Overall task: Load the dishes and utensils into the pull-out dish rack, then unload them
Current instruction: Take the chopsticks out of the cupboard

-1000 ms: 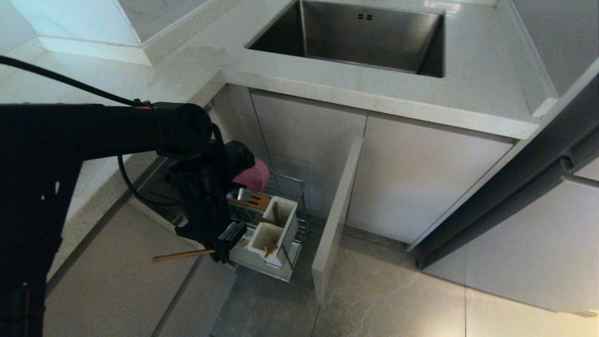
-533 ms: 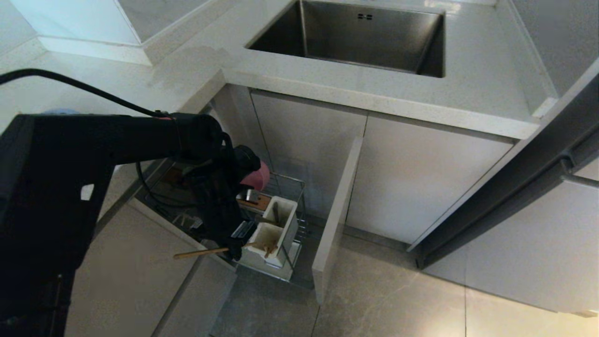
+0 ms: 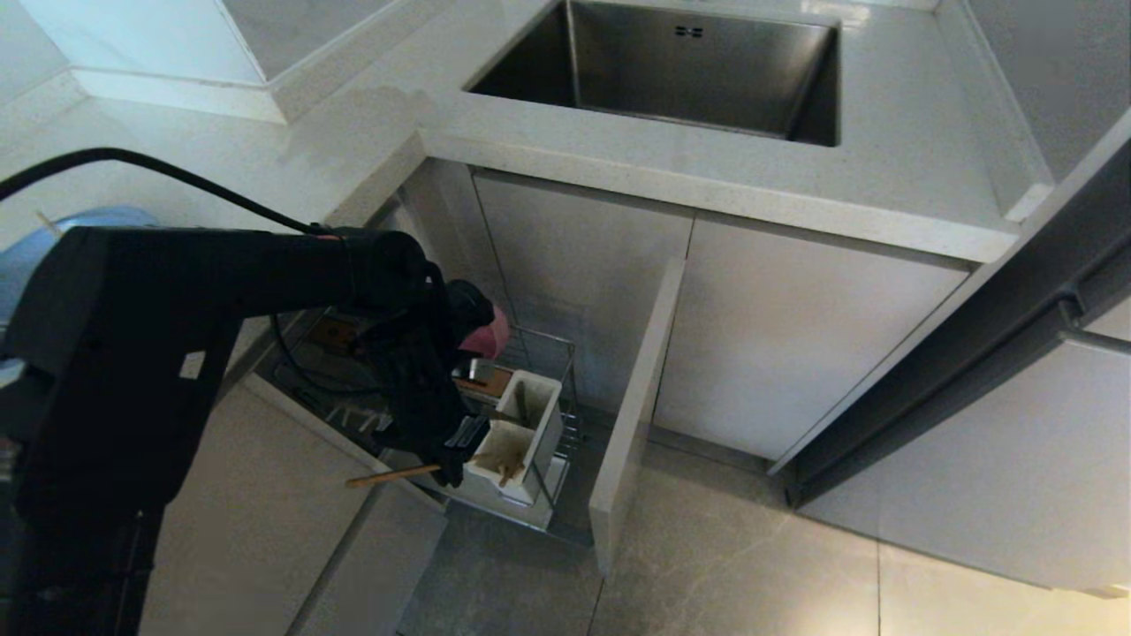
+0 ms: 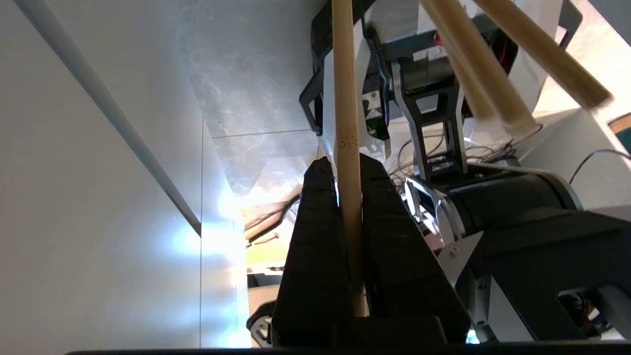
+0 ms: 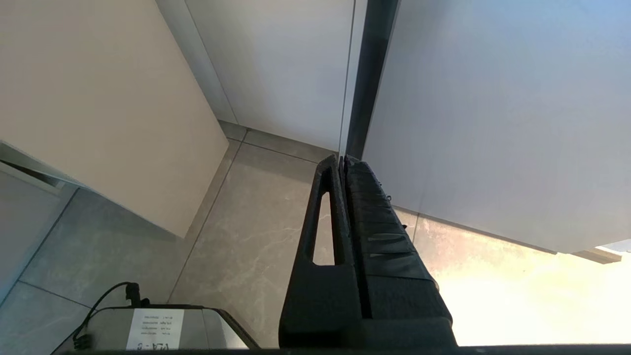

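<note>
My left gripper (image 3: 453, 459) (image 4: 345, 165) is shut on a light wooden chopstick (image 3: 389, 477) (image 4: 345, 98), held level just beside the near compartment of the white utensil box (image 3: 517, 433). More wooden sticks (image 3: 506, 473) (image 4: 493, 74) stand in that compartment. The box sits in the chrome pull-out dish rack (image 3: 568, 415), and the pink bowl (image 3: 491, 336) stands behind it, partly hidden by the arm. A blue plate (image 3: 22, 261) shows on the counter at far left. A dark utensil handle (image 3: 521, 402) leans in the far compartment. My right gripper (image 5: 342, 160) hangs shut and empty over the floor.
The rack's beige panel front (image 3: 632, 415) juts out to the right of the box. The steel sink (image 3: 671, 71) lies in the counter above. Closed cabinet doors (image 3: 795, 336) flank the rack, with tiled floor (image 3: 724, 556) below.
My left arm has lowered and shifted right, carrying the chopstick closer to the utensil box. The blue plate has come into sight behind the arm.
</note>
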Robot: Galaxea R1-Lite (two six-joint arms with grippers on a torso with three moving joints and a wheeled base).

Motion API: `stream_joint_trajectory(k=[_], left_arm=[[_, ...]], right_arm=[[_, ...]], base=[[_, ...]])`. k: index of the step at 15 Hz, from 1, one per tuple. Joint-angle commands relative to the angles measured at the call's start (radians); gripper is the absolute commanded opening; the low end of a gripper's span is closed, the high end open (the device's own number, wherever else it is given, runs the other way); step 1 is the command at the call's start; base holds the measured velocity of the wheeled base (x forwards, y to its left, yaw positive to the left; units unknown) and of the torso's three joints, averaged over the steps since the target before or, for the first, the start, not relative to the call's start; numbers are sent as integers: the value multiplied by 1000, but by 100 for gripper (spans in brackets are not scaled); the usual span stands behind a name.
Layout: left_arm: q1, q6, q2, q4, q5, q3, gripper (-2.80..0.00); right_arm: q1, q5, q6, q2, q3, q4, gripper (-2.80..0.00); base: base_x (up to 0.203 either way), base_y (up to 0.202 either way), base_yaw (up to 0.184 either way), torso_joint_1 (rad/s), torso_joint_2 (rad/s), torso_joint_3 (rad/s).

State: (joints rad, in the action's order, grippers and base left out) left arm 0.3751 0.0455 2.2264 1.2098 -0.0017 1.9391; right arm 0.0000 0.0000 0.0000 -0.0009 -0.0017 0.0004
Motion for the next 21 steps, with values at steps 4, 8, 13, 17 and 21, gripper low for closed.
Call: stream_joint_trajectory(k=[4,8,13,17,21], left_arm=[[-10,-5,30,-23,0,0,-280],[-11,-7,54,-53,-1,1,-280],[-10,-7,72,-64,-3,1,-280],[-10,-7,73,-61,-3,1,-280],[-12,-26,72,-59,-3,0,-280]], right_arm=[[0,0,0,1,0,0,-280],[0,0,0,1,0,0,-280],[0,0,0,1,0,1,-280],[0,0,0,1,0,0,-280],[0,0,0,1,0,1,-280]], base=[[0,0,0,0,0,0],[0,0,0,0,0,0],[0,0,0,0,0,0],[0,0,0,0,0,0],[0,0,0,0,0,0]])
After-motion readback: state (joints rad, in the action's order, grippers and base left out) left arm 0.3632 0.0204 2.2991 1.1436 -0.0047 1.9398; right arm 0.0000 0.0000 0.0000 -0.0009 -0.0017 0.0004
